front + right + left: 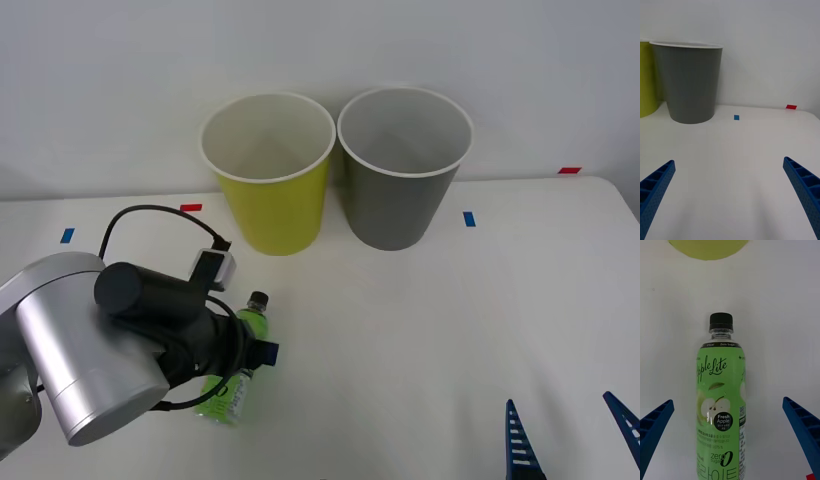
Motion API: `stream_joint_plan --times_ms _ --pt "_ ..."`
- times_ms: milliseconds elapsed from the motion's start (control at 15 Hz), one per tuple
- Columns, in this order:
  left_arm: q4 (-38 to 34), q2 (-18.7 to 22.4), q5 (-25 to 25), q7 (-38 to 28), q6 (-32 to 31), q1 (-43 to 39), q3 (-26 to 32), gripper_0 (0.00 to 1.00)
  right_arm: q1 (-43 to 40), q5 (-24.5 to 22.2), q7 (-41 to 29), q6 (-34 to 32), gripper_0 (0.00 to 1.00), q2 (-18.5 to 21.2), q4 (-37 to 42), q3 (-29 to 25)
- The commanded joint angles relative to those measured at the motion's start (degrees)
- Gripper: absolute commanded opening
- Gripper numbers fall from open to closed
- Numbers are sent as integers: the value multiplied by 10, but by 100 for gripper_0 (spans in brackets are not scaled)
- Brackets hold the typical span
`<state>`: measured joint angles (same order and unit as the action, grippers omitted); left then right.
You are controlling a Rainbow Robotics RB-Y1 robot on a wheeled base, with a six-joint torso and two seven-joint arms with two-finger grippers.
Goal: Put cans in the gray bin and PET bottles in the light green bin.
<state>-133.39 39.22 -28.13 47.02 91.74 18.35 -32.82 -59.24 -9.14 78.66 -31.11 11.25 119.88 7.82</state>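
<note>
we find the left gripper [730, 438] lowered over the pet bottle [235, 365], its blue ribbed fingers [655, 423] spread wide on either side of the bottle and touching nothing; in the left wrist view clear white surface shows between each finger and the green label. the bottle lies flat on the white table [420, 320], black cap [259, 298] pointing toward the bins, label face up (it reads "apple lite" and "fresh apple"). in the front view the left arm's silver and black wrist covers part of the bottle's body.

we record the right gripper [570, 440] raised above the table's near right edge, its two blue fingers parted with nothing between them, well apart from the bottle.

beyond the bottle stands the light green bin [268, 175], upright. just beside it, to the right, stands the gray bin [402, 170], also upright; the rims look very close, and we cannot tell whether they touch. small blue tape marks [468, 218] and red tape marks [569, 170] lie on the table.
</note>
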Motion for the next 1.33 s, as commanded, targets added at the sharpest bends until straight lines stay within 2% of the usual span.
stream_joint_plan --times_ms 67,267,467,1333 --pt "42 -40 -3 9 42 40 0 100 0 0 0 0 100 0 0 0" --pt "74 -64 -7 21 46 52 0 100 0 0 0 0 100 0 0 0" --pt "76 -70 -8 32 85 63 0 100 0 0 0 0 100 0 0 0" --pt "153 -132 20 57 85 70 0 100 0 0 0 0 100 0 0 0"
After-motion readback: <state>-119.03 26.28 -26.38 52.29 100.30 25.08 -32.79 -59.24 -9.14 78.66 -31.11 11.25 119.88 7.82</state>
